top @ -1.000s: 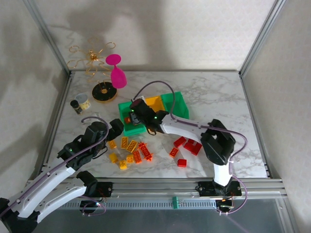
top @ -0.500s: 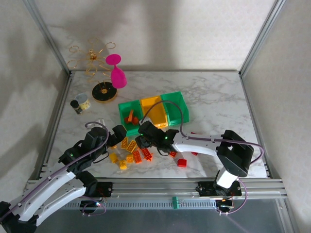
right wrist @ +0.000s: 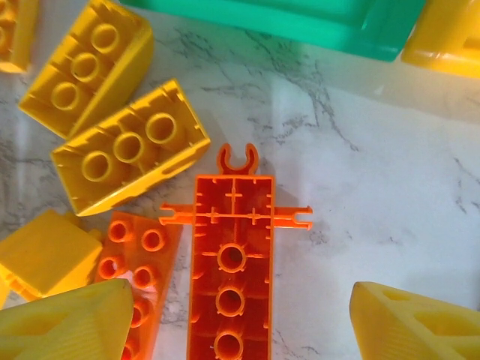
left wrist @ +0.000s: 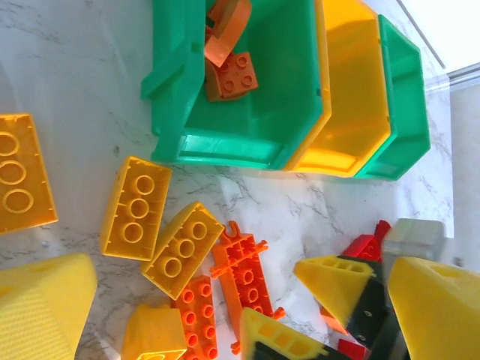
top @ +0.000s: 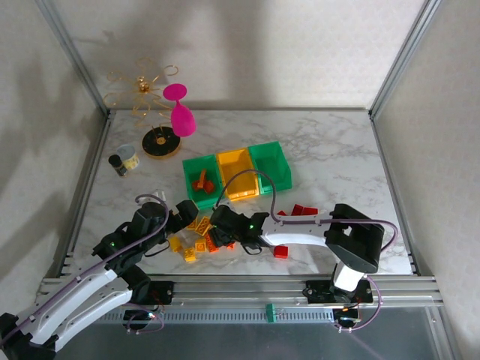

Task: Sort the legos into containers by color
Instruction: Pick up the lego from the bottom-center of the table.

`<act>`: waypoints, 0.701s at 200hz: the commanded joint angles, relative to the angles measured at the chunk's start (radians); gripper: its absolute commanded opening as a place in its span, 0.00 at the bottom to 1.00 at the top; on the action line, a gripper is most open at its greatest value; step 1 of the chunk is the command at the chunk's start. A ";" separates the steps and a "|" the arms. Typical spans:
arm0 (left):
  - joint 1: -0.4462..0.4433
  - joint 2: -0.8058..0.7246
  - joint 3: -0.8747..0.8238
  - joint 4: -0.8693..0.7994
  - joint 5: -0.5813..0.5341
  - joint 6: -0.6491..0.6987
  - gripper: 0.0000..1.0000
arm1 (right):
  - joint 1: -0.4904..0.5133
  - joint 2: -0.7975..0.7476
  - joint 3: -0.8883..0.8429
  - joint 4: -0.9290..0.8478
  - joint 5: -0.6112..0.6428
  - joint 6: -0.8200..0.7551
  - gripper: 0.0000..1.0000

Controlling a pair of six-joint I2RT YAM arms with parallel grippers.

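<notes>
Right arm (top: 300, 229) reaches low leftward — fingers (right wrist: 67, 322) wide astride an orange lego (right wrist: 231, 262) — left fingers (left wrist: 45, 307) wide too.

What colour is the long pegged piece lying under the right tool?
The long piece is orange, best seen in the right wrist view.

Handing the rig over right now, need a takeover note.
Left gripper: open, empty, by the yellow bricks. Right gripper: open, empty, straddling a long orange piece.
Done: orange pieces in the left green bin. Yellow-orange bin and right green bin look empty.
To do: the yellow bricks, loose orange bricks, and red bricks further right.
</notes>
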 commanded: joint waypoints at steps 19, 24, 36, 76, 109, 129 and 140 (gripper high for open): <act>-0.013 0.006 -0.016 0.023 0.015 -0.013 1.00 | 0.012 0.067 0.034 -0.006 0.050 0.009 0.71; -0.013 0.007 -0.016 0.023 0.015 -0.011 1.00 | 0.012 0.075 0.037 -0.006 0.053 0.009 0.70; -0.013 0.009 -0.016 0.020 0.011 -0.008 1.00 | 0.012 0.092 0.043 -0.007 0.062 0.009 0.66; -0.012 0.030 -0.006 0.015 0.007 -0.003 1.00 | 0.012 0.118 0.061 -0.012 0.083 0.001 0.56; -0.013 0.041 -0.001 0.012 0.000 -0.001 1.00 | 0.012 0.124 0.059 -0.015 0.073 0.007 0.45; -0.013 0.041 -0.001 0.013 -0.004 0.000 1.00 | 0.012 0.106 0.048 -0.013 0.070 0.014 0.37; -0.012 0.041 0.000 0.015 -0.004 0.000 1.00 | 0.012 0.092 0.042 -0.013 0.070 0.017 0.36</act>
